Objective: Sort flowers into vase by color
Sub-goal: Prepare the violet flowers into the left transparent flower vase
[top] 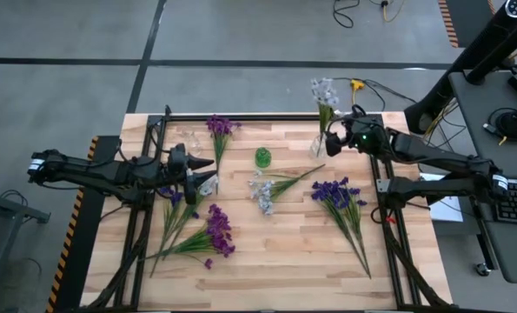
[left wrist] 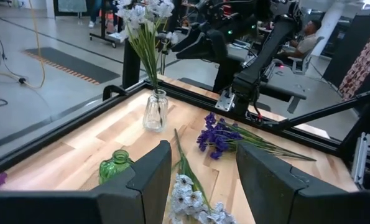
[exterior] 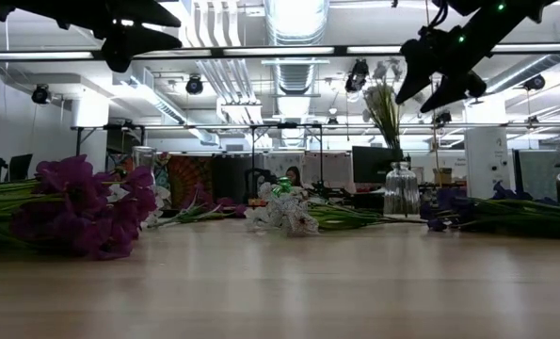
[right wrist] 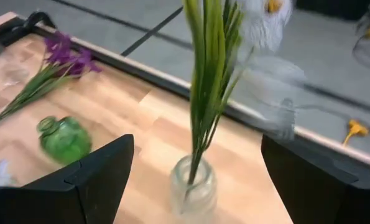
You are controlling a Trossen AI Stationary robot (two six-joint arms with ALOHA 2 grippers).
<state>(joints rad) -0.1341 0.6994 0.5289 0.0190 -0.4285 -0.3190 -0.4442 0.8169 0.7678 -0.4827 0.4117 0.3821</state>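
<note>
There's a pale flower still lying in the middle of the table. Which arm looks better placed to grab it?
Probably the left. The left gripper hangs open near the pale sprig, which shows just beyond its fingers in its wrist view. The right gripper, also open, is by the clear vase.

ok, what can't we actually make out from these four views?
- Blossoms of the white sprig in the clear vase: blurred and cut off by the top edge in the right wrist view.
- Left gripper: finger bases cut off by the bottom edge in its wrist view.
- Green vase: mostly hidden behind the loose white sprig in the low view.
- Right gripper: open, finger bases cropped too.
</note>
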